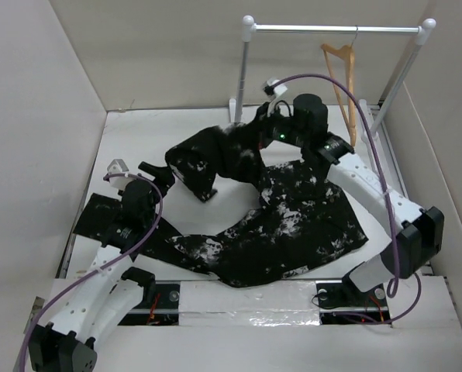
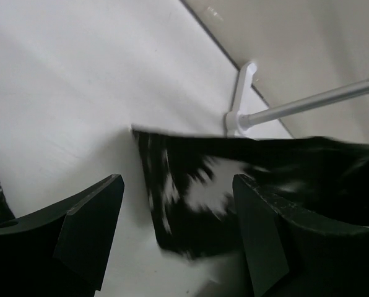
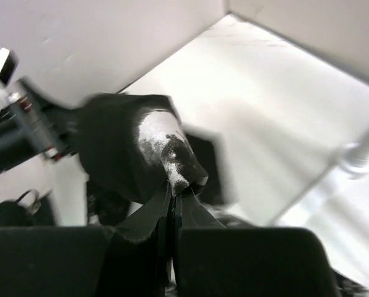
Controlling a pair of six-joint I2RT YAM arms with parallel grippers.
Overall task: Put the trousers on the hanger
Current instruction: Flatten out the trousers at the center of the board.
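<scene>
The trousers (image 1: 293, 217), black with white splatter, lie spread over the middle of the table. One leg is pulled up toward the back. My right gripper (image 1: 256, 130) is shut on a bunched fold of that leg, and in the right wrist view the cloth (image 3: 141, 148) bulges out past the pinched jaws (image 3: 177, 192). My left gripper (image 1: 160, 173) hovers open at the left, close to the raised leg's hem. In the left wrist view that hem (image 2: 191, 198) hangs just ahead of the spread fingers (image 2: 88, 229), untouched. The wooden hanger (image 1: 341, 74) hangs from the rack at the back right.
The white and silver rack (image 1: 332, 29) stands at the back right; its foot and pole (image 2: 243, 99) show in the left wrist view. Cardboard walls close in the table on the left, back and right. Another part of the trousers (image 1: 99, 221) lies under the left arm.
</scene>
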